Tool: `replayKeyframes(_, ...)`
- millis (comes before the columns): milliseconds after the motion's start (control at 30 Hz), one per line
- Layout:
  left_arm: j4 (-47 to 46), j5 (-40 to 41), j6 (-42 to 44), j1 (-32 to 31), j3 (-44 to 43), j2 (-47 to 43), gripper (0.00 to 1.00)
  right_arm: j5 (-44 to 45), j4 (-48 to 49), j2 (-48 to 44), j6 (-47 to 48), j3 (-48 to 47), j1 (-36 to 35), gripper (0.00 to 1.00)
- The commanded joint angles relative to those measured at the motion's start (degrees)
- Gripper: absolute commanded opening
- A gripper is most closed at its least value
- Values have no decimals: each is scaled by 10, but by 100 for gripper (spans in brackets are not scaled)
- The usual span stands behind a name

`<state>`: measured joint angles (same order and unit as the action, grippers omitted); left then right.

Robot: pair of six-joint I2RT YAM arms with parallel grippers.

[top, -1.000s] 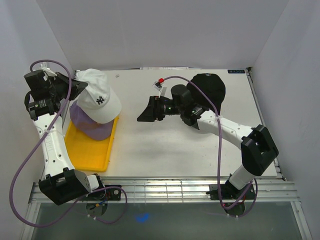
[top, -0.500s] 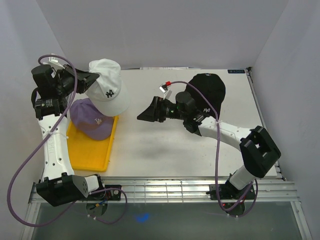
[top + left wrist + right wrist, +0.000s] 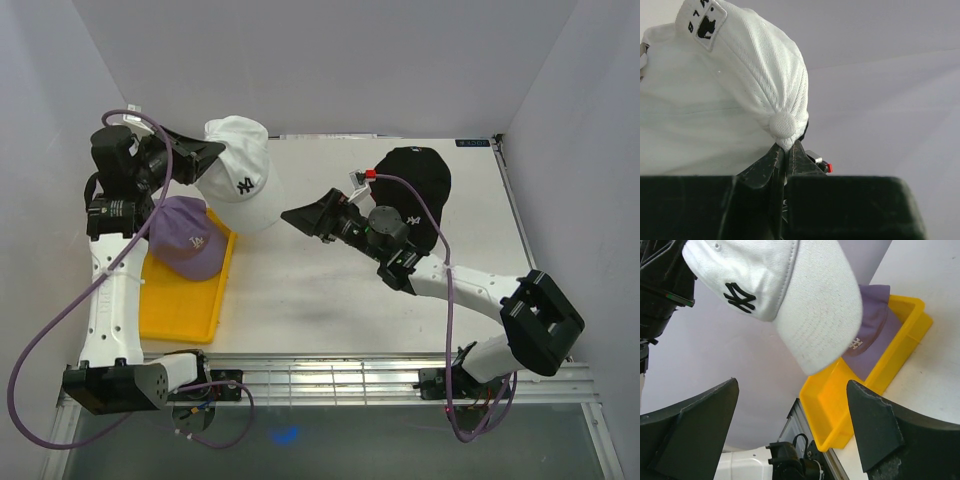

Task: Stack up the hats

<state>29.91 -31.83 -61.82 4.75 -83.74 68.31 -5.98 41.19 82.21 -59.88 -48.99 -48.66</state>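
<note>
1. Counted three caps: one white cap (image 3: 240, 180), one lavender cap (image 3: 185, 238), one black cap (image 3: 420, 175).
2. Counted one yellow tray (image 3: 175, 310) at 9 o'clock on the table (image 3: 330, 290); found the lavender cap lying in it.
3. Saw the left gripper (image 3: 787, 150) pinched tight on the white cap's crown beside the top button, lifting it clear at 10 o'clock.
4. Saw the right gripper (image 3: 305, 215) spread wide, gripping nothing, near centre, facing the white cap.
5. Found the black cap resting at 2 o'clock.
6. Noted a pale tabletop and plain white walls (image 3: 330, 60) on three sides.
</note>
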Motion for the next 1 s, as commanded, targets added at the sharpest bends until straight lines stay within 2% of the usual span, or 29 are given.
replayKeyframes(0, -21, 16, -19, -19, -27, 1, 0, 57, 49, -2, -8, -10, -18, 94)
replayKeyframes(133, -21, 22, -21, -38, -37, 6, 0, 97, 57, -1, -17, 10, -29, 95)
replayKeyframes(267, -21, 33, -22, -69, -35, 9, 0, 105, 102, 8, -38, 25, -31, 96)
replayKeyframes(500, -21, 56, -23, -113, -43, 24, 0, 115, 125, 31, -63, 28, -35, 96)
replayKeyframes(633, -22, 63, -22, -127, -48, 32, 0, 121, 160, 49, -84, 43, -37, 96)
replayKeyframes(967, -21, 72, -15, -134, -46, 37, 0, 146, 174, 38, -89, 76, -43, 96)
